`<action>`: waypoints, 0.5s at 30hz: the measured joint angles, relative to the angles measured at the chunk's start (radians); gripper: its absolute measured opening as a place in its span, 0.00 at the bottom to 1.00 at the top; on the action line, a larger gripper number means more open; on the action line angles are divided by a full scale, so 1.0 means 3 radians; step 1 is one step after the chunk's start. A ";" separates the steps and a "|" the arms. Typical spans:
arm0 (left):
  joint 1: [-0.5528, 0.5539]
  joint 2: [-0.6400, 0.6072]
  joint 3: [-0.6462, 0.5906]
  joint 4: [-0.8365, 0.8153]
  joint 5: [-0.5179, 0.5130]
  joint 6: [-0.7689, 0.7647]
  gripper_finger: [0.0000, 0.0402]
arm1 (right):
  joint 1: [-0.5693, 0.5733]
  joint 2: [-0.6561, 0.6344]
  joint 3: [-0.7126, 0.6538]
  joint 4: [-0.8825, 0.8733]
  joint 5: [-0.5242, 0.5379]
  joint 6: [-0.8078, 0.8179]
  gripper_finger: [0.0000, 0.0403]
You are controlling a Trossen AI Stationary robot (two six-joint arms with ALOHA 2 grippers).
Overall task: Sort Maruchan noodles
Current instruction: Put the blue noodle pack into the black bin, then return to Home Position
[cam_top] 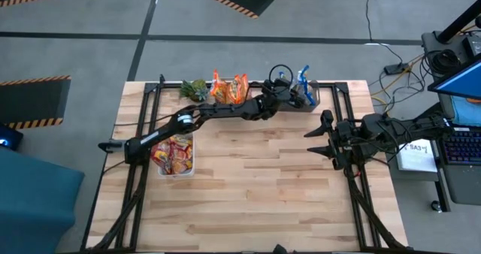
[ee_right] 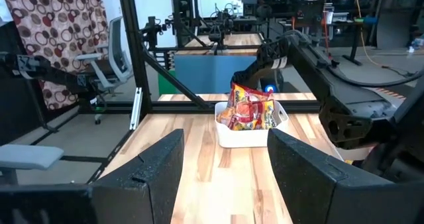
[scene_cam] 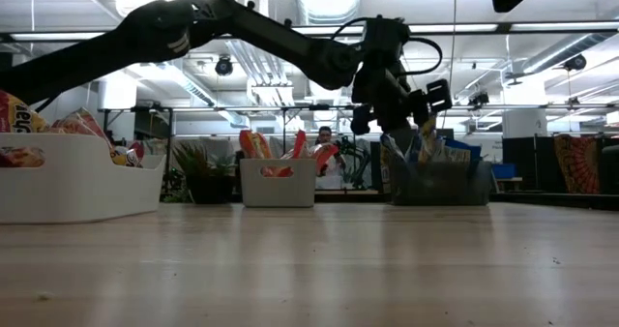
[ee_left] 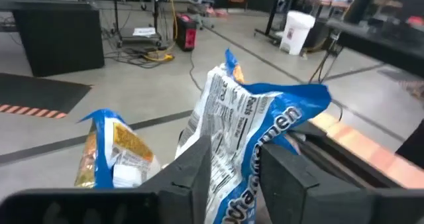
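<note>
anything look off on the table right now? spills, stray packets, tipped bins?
Nothing stands out. The packets all sit in bins: mixed ones in the white bin, orange ones in the far middle bin, blue ones in the dark bin under the left gripper. Blue packet sits between its fingers, upright. Right gripper waits aside.

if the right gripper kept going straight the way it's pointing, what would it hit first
The right gripper, jaws open, points across bare tabletop at the white bin of red and orange noodle packets. That bin looks like the first thing in its line, though depth is hard to judge.
</note>
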 joint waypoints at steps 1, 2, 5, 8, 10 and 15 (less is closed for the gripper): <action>-0.0005 -0.0013 0.0000 -0.0051 0.0010 0.0004 0.26 | 0.0000 0.0000 0.0000 0.0000 0.0000 0.0000 0.51; -0.0013 -0.0032 0.0000 -0.0101 0.0042 0.0026 0.28 | 0.0000 0.0000 0.0000 0.0000 0.0000 0.0000 0.51; -0.0068 -0.0090 0.0103 -0.0456 0.0082 0.0040 0.33 | 0.0000 0.0000 0.0000 0.0000 0.0000 -0.0001 0.51; -0.0148 -0.0127 0.0314 -0.1063 0.0076 0.0045 0.37 | 0.0000 -0.0001 0.0001 -0.0016 0.0000 -0.0017 0.51; -0.0210 -0.0228 0.0242 -0.1244 0.0051 0.0094 0.38 | 0.0000 -0.0006 0.0003 -0.0079 0.0001 -0.0051 0.51; -0.0415 -0.0511 0.0212 -0.1938 -0.0355 0.0446 0.39 | 0.0000 -0.0028 -0.0009 -0.0316 0.0001 -0.0153 0.51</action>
